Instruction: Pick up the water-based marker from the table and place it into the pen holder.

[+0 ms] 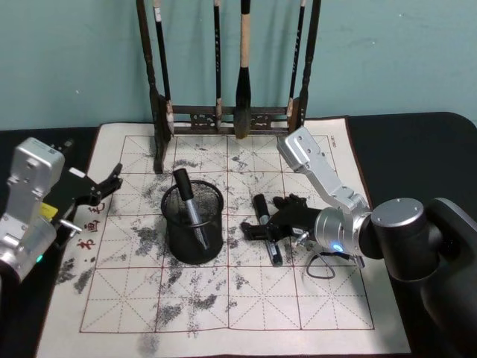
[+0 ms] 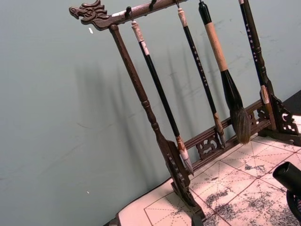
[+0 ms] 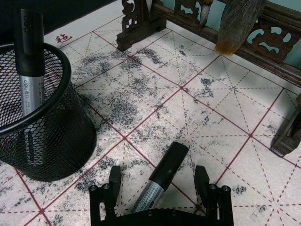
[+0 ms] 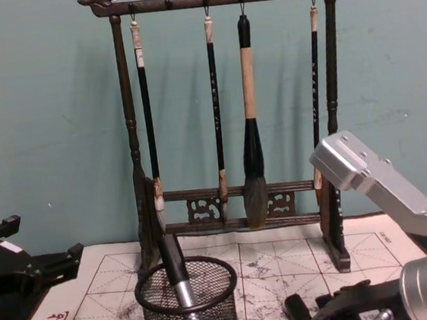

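Observation:
A water-based marker with a black cap and grey barrel lies on the ink-stained mat, right of the pen holder. My right gripper is open and low over it, one finger on each side, neither touching. In the head view the right gripper straddles that marker. The black mesh pen holder has another marker leaning inside it. From the chest the holder stands at centre front, with the lying marker's cap to its right. My left gripper is open at the mat's left edge.
A tall dark wooden brush rack with several hanging brushes stands at the back of the mat, also seen from the left wrist. A thin wire loop lies by the right wrist. Black table borders the mat.

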